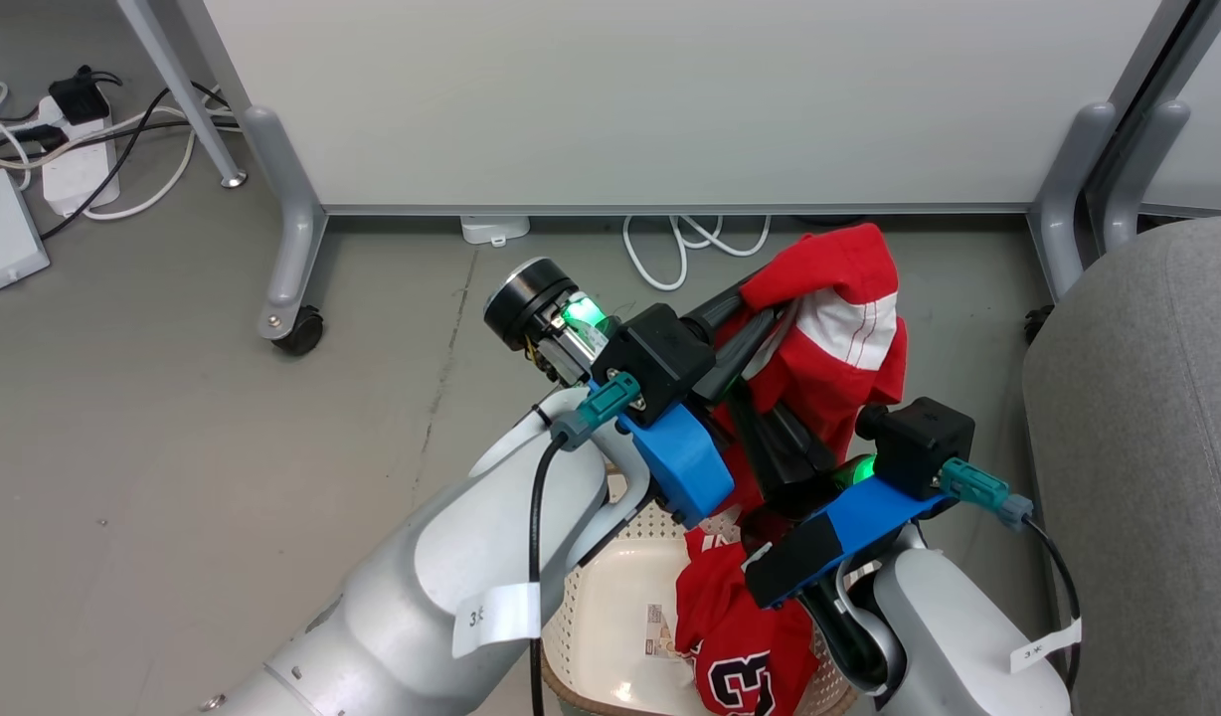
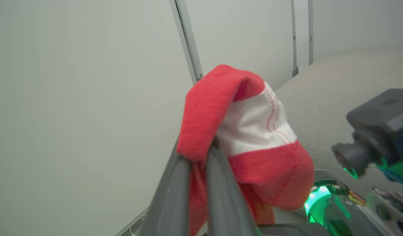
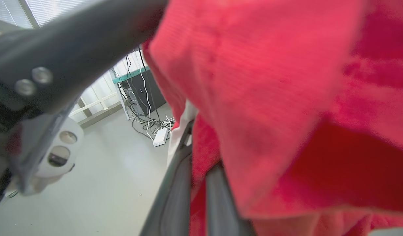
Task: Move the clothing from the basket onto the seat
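Clothing (image 1: pixel 839 268): bright red, white-banded, bunched.

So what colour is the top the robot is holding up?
The top is bright red with a white band, clearest in the left wrist view.

Basket (image 1: pixel 610 612) — largely hidden, bottom edge off-frame

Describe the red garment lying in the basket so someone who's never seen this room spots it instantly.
Find the big grey seat on the right; left of it sits a cream perforated basket. The lettered garment lies bunched at its right side. Unlike the striped garment lifted above, with its white panel, it bears black-and-white lettering.
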Controlling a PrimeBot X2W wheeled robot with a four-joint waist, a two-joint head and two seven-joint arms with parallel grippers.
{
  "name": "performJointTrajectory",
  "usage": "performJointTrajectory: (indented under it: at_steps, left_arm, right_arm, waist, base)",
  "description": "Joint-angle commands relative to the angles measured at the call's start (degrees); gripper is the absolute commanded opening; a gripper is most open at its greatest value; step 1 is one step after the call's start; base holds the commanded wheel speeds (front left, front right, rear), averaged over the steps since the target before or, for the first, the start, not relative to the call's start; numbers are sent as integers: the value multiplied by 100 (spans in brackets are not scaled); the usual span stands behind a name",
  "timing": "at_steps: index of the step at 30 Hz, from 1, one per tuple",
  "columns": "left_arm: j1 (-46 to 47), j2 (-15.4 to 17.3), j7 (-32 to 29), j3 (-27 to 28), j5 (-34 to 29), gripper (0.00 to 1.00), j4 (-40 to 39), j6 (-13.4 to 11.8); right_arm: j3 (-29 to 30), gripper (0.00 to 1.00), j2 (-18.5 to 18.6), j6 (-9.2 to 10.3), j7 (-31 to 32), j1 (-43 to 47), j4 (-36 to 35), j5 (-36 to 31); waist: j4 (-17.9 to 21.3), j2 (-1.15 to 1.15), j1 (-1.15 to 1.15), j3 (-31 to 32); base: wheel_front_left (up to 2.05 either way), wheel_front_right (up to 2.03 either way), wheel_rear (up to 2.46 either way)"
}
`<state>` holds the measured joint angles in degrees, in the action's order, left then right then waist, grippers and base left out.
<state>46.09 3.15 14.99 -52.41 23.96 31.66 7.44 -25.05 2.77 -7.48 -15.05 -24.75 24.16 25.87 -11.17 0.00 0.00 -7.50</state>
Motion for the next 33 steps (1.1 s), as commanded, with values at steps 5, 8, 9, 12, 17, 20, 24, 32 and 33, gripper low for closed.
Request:
performJointTrajectory:
  at_steps: [5, 8, 9, 12, 17, 20, 24, 32, 33]
  left_arm:
    - [51, -19, 29, 42, -26, 0, 26, 4]
    - [44, -22, 29, 40, -36, 0, 43, 3]
    - [41, -22, 29, 38, -38, 0, 47, 3]
    - [-4, -23, 29, 99, -1, 17, 59, 4]
    - [-38, -23, 29, 124, -21, 100, 79, 4]
    - [-60, -24, 29, 138, -58, 100, 86, 4]
    - [-91, -27, 30, 155, -84, 100, 95, 4]
    - [-126, -27, 30, 135, -58, 100, 124, 4]
    - [-132, -27, 30, 128, -40, 100, 122, 4]
  right_arm:
    - [11, 0, 21, -3, -20, 38, 37, 24]
    - [9, 0, 21, -3, -20, 64, 52, 27]
    - [10, 0, 21, -3, -20, 72, 58, 24]
    - [5, 0, 22, -3, -20, 96, 84, 24]
    - [-13, 0, 21, -3, -19, 99, 95, 29]
    - [-32, 0, 21, -3, -20, 131, 81, 20]
    - [-49, 0, 21, -3, -20, 172, 90, -16]
    - [2, 0, 21, -3, -20, 227, 97, -47]
    - [12, 0, 21, -3, -20, 235, 93, -58]
  waist:
    - [25, 0, 0, 10]
    - [35, 0, 0, 25]
    - [37, 0, 0, 32]
    - [47, 0, 0, 55]
    - [69, 0, 0, 97]
    - [81, 0, 0, 121]
    - [97, 0, 0, 150]
    - [123, 0, 0, 156]
    - [128, 0, 0, 154]
  base:
    - [0, 0, 0]
    - [0, 0, 0]
    - [0, 0, 0]
    - [0, 0, 0]
    - [0, 0, 0]
    - [0, 0, 0]
    - [0, 0, 0]
    - [0, 0, 0]
    - [0, 0, 0]
